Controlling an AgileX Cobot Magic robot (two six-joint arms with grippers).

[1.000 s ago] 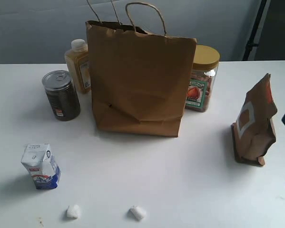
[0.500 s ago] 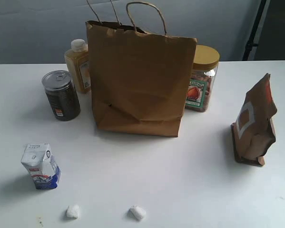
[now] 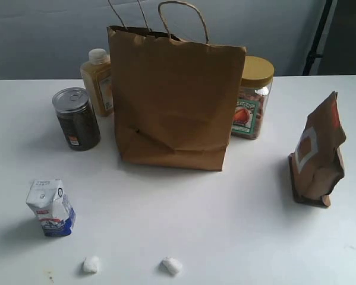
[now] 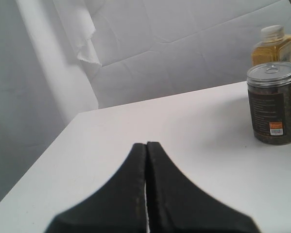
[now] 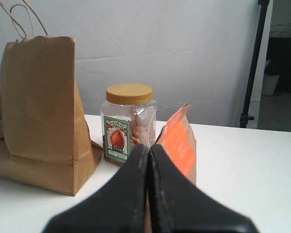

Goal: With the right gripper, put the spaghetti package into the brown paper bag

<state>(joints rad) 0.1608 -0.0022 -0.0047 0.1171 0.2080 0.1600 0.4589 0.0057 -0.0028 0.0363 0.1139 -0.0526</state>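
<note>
The brown paper bag [image 3: 175, 98] stands upright at the back middle of the table, its twisted handles up; the right wrist view shows the same bag [image 5: 41, 111] from the side. No spaghetti package shows in any view. My right gripper [image 5: 149, 147] is shut with nothing between its fingers, well above the table and facing the brown pouch and the jar. My left gripper [image 4: 146, 144] is shut and empty too, at the table's left side, with the dark can ahead. Neither arm appears in the exterior view.
A dark can [image 3: 76, 119] and a juice bottle [image 3: 98, 82] stand left of the bag. A yellow-lidded jar [image 3: 252, 98] stands right of it. A brown stand-up pouch [image 3: 317, 154] is at the right, a small milk carton [image 3: 50, 208] front left, two white lumps [image 3: 172, 265] near the front edge.
The dark part of the right arm seen at the exterior view's right edge a second ago has gone out of that view. Nothing on the table moved.
</note>
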